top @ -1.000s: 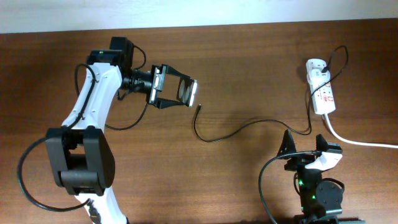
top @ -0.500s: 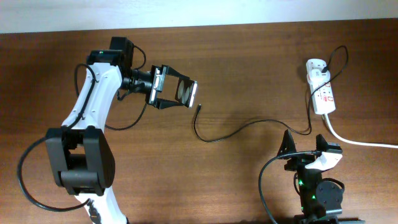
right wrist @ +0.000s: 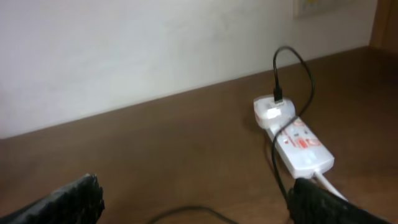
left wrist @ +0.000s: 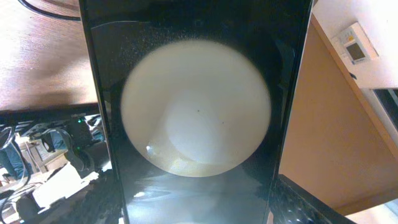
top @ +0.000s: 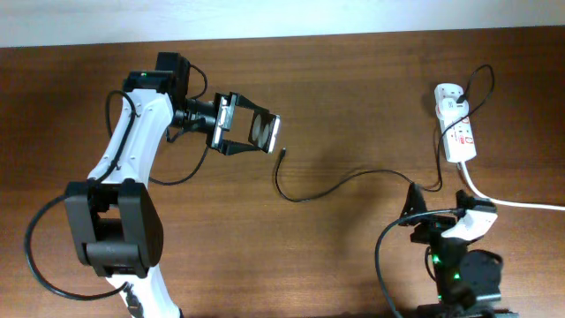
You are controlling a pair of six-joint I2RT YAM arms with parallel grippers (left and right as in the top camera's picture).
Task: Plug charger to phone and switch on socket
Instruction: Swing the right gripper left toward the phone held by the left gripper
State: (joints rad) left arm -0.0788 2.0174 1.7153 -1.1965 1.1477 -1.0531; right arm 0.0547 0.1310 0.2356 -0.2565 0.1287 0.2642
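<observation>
The left arm (top: 132, 141) reaches over the left half of the brown desk (top: 353, 71), closer to the back edge than the front. Its left claw (top: 256, 131) is clenched on the phone (top: 265, 131), with one finger on each long side. In the left wrist view the black screen fills the middle of the picture, and a big round white light shines in it. Just to the right of the phone, the small plug tip (top: 282, 152) of the charger (top: 340, 184) lies on the desk, near the phone but not touching it. The thin black cable loops toward the front, then runs across the middle of the desk to the right and up to the socket (top: 459, 132). The socket is a small white strip with red marks, lying near the right edge, toward the back corner. A white adapter (top: 448, 95) sits in its back end, and the black cable goes into it. A thick white cord (top: 512, 203) leaves the socket's front end and runs off the right edge. The right claw (top: 439, 208) is near the front edge, on the right side. It is released, with its fingers (right wrist: 68, 202) spread wide and nothing between them.
</observation>
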